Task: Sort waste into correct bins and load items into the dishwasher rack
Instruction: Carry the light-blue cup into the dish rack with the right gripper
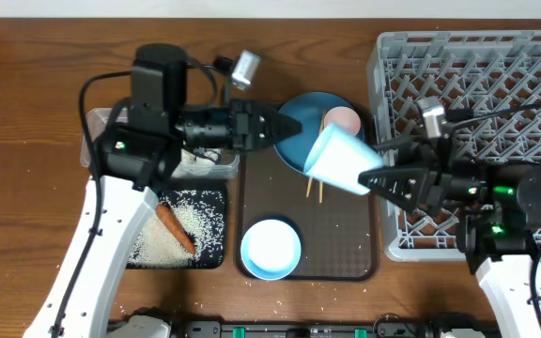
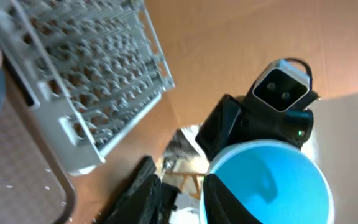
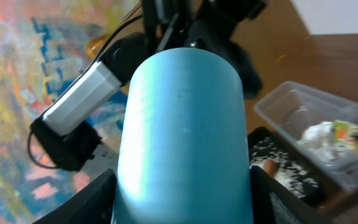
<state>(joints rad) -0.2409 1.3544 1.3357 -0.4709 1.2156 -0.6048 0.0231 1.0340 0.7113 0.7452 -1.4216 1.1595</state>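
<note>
From where I stand the waste looks dealt with: one wrapper (image 3: 325, 132) in the clear tub (image 1: 101, 131), and one carrot (image 1: 174, 228) with the rice (image 1: 195, 218) in the black tray (image 1: 224, 230). The left gripper (image 1: 275, 129) hangs well above the one blue plate (image 1: 299, 127); I cannot tell its gape. On the brown tray (image 1: 346, 258) are one bowl (image 1: 270, 249), two chopsticks (image 1: 313, 188) and one pink cup (image 1: 344, 119). The right gripper (image 1: 378, 169) clamps the one light blue cup (image 1: 341, 160) aloft on its side. I reckon it is being loaded and must next swing over the rack (image 1: 477, 84), tip mouth-down, settle among pegs.
</note>
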